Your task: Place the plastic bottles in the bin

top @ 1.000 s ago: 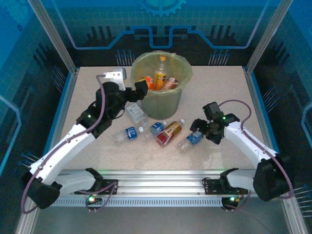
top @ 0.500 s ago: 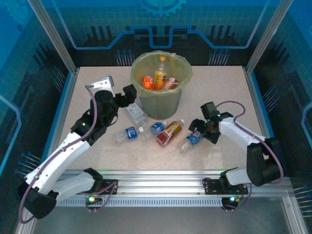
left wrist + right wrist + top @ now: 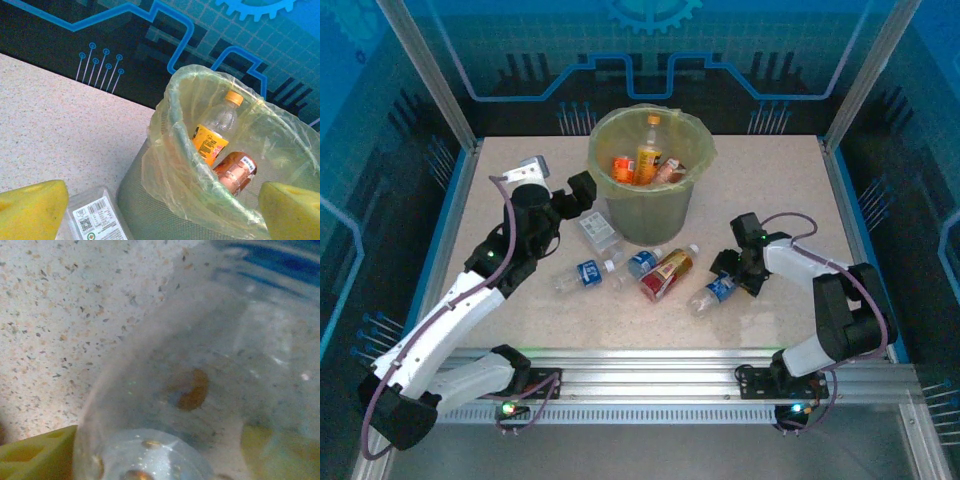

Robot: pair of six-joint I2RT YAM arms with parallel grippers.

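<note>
Blue panels printed with circuit lines wall in our speckled beige table [image 3: 520,320], with aluminium posts at the corners and a slotted rail [image 3: 650,365] along the near edge. At the far middle stands the bin [image 3: 655,222], its bag folded over the rim. Inside it we see an orange-label bottle [image 3: 212,139] upright and a copper-coloured bottle [image 3: 235,171] leaning beside it. A flat clear pack [image 3: 599,232] lies at the bin's left foot. In front lie a left blue-label bottle [image 3: 585,274], a middle blue-label bottle [image 3: 642,262], a red-label bottle [image 3: 665,273] and a right blue-label bottle [image 3: 713,292].

Since a second ago, our left gripper [image 3: 582,192] has drawn back from the bin's rim, leftward and lower. Our right arm's elbow has folded in, and the bottles on the table lie much as before.

Our left arm reaches diagonally up the table, wrist turned toward the bin, pads spread wide and holding nothing. Our right arm is bent sharply, with the right gripper [image 3: 723,278] low at the right blue-label bottle. Its clear body sits close between the yellow pads [image 3: 35,455], but we cannot tell whether they clamp it.
</note>
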